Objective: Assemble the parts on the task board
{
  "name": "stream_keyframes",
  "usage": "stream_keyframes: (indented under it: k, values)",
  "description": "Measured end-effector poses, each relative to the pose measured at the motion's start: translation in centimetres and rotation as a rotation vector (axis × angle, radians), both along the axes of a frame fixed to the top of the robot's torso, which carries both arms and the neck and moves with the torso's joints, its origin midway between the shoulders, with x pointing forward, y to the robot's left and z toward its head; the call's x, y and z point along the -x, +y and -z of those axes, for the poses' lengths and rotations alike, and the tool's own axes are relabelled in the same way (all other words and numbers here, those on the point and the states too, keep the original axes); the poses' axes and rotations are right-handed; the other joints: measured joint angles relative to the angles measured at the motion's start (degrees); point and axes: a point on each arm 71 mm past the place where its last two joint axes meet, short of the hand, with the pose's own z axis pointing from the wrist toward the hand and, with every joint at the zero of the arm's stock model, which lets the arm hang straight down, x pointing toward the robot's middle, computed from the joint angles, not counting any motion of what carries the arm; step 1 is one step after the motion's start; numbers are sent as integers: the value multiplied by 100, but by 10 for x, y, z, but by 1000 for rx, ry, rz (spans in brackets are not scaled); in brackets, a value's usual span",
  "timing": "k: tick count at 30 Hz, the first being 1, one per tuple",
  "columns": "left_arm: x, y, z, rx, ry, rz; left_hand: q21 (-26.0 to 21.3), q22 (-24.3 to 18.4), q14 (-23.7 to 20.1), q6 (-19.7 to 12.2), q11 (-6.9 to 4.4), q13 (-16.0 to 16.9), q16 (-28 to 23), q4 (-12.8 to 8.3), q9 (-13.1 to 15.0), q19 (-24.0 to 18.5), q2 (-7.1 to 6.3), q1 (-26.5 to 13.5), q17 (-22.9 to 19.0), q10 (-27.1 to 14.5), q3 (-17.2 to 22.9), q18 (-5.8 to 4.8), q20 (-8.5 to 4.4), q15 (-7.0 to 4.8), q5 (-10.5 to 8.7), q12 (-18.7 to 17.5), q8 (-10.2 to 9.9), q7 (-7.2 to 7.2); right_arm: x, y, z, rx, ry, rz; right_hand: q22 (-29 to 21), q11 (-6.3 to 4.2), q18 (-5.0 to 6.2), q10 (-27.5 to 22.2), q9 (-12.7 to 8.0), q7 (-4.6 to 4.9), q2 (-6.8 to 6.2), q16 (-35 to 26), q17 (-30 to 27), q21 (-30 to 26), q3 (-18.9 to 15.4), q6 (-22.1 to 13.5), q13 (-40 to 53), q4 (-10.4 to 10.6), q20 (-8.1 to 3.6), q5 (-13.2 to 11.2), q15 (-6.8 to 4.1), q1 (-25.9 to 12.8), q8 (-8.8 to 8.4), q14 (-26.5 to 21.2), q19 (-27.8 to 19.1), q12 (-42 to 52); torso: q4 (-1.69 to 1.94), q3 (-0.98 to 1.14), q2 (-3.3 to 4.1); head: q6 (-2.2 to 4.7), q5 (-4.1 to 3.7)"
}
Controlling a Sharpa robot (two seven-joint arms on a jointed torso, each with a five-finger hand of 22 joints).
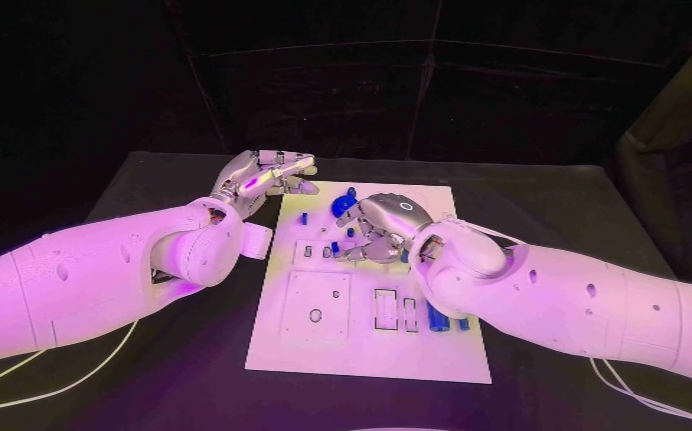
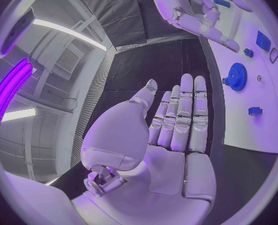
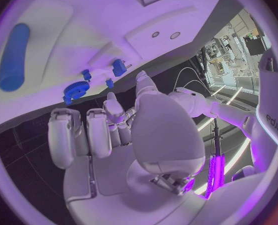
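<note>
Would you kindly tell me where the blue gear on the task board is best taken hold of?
Probably by its toothed rim, from above: the blue gear seems to lie flat on the task board, so only its edge offers opposing surfaces for fingertips.

1. A black table (image 1: 173,176) stood before a black backdrop (image 1: 433,11) of draped cloth, its seams showing faintly;
2. Pale ceiling light strips (image 2: 67,31) glowed overhead; a vent (image 2: 67,60) sat nearby;
3. A purple lamp (image 2: 11,87) shone at one side.
</note>
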Motion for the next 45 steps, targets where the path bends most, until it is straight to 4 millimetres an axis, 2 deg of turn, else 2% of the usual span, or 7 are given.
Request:
stream_keyframes:
  k: [6,11,13,21,25,29,45]
  values:
    - [0,7,2,-78,31,20,682,318,1317,397,-321,194,1031,126,62,1054,-120,-336,734,785,-94,0,-407,-416,0,300,141,-271,-2,-52,-29,-75,21,7,3,-51,92,-117,13,-65,275,-261,-171,-189,64,103,-231,-67,7,212,0,335,86,0,-157,-178,-7,0,-18,26,15]
    - [-6,5,-1,-254,102,116,1577,857,1430,636,-644,885,5372,611,178,1633,-94,-858,4723,1486,-422,0,-706,-702,23,1171,307,-512,-14,-100,-55,-131,146,64,4,-92,182,-297,13,-85,433,-644,-643,-405,10,123,-581,-169,-33,9,0,494,141,0,-401,-504,-24,14,-64,8,42]
    - [-7,0,-2,-344,141,172,2252,1502,1433,587,-684,1465,6539,819,273,1721,16,-925,5616,1377,-554,0,-782,-719,24,1830,476,-536,-17,-116,-59,-150,195,89,4,-92,182,-297,13,-85,433,-651,-668,-405,-6,123,-590,-185,-33,9,0,494,152,0,-402,-504,-34,21,-87,-3,58]
    - [-15,-21,-4,-745,272,352,3503,2804,1433,229,-665,2881,7262,1329,663,1449,118,-826,5811,404,-1178,0,-776,-719,27,3437,1239,-583,-27,-152,-69,-227,310,153,3,-91,181,-296,12,-85,456,-671,-680,-405,-10,123,-582,-188,-33,9,-22,517,152,21,-402,-504,-62,74,-182,-58,119]
    - [-23,-35,-5,-920,289,393,4089,3512,1433,227,-705,3179,7564,1481,816,1535,217,-786,5810,422,-1342,-132,-795,-719,27,3841,1556,-598,-31,-159,-69,-248,335,174,3,-91,181,-296,12,-105,456,-703,-704,-434,-21,143,-582,-200,-33,9,-21,517,181,21,-402,-504,-66,99,-222,-97,133]
    - [-28,-45,1,-1055,308,412,4653,4210,1433,369,-818,4170,7650,1622,1050,1618,301,-781,5810,842,-1483,-186,-840,-821,27,4832,1940,-740,-33,-161,-69,-259,351,181,3,-105,181,-283,11,-87,456,-716,-723,-434,-30,160,-582,-209,-33,44,-34,517,181,8,-401,-504,-68,124,-258,-126,161]
    - [-44,-70,8,-1241,331,414,5600,5460,1432,429,-949,5194,7802,1953,1467,1749,261,-985,5809,1214,-2036,-307,-950,-903,1,5698,2375,-882,-37,-161,-66,-260,378,197,-61,-113,180,-274,10,-107,504,-865,-887,-556,-148,182,-639,-247,-63,276,-43,514,226,-1,-472,-504,-69,135,-262,-166,217]
